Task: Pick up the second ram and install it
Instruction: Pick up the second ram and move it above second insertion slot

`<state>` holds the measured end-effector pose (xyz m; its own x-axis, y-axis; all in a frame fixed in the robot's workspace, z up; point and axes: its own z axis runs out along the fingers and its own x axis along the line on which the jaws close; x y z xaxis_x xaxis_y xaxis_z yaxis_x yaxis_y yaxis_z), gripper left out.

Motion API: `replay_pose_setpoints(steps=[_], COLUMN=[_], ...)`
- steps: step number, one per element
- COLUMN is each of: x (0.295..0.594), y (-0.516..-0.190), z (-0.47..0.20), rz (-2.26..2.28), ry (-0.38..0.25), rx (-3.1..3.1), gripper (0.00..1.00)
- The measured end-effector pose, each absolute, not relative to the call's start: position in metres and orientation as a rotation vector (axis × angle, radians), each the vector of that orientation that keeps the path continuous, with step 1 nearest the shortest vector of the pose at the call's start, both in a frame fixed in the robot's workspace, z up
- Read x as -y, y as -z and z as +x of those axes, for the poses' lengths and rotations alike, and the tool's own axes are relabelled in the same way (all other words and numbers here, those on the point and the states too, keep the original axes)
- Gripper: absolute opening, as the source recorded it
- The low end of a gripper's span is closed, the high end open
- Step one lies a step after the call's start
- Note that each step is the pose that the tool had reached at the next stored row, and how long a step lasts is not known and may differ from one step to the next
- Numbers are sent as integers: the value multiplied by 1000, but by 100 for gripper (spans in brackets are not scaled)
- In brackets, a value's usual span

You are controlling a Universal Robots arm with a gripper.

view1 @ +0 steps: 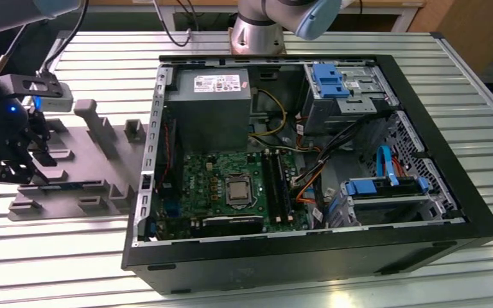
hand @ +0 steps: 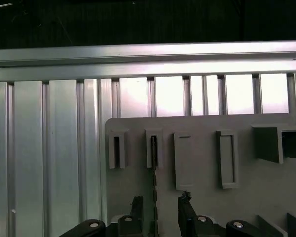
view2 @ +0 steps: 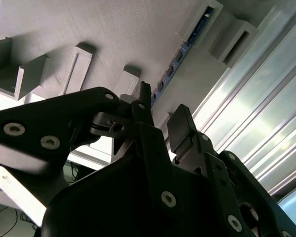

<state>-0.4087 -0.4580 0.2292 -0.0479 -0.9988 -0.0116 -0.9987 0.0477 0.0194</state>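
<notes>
I judge this to be the pick-up step, with nothing grasped yet; my gripper (hand: 160, 200) hangs over the grey fixture (view1: 88, 170), which in the exterior view lies at nine o'clock from the open computer case (view1: 315, 256); my fingers (hand: 184, 210) are spread apart and hold nothing. The second ram (hand: 154, 170) stands on its thin edge in a narrow slot of that fixture; in the first wrist view I see it edge-on as a dark line that runs into the gap between my two fingers, closer to one than to the other and touching neither as far as I can tell; in the second wrist view it shows as a bluish-green strip along the fixture, leading toward that same gap. Whether my fingertips are low enough to flank its flat faces I cannot tell. A grasp here calls, I think, for the stick centred in the gap, the pads square to its faces and a lift straight out of the slot; the memory slots (view1: 274, 186) on the motherboard (view1: 199, 176) lie well apart from me, at about three o'clock from my gripper in the exterior view.
</notes>
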Motion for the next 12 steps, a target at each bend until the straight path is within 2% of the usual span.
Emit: replay_pose_setpoints(steps=[12], x=[458], y=[-216], z=[-409], rz=[2166], ry=[31], rx=[2272], gripper=[42])
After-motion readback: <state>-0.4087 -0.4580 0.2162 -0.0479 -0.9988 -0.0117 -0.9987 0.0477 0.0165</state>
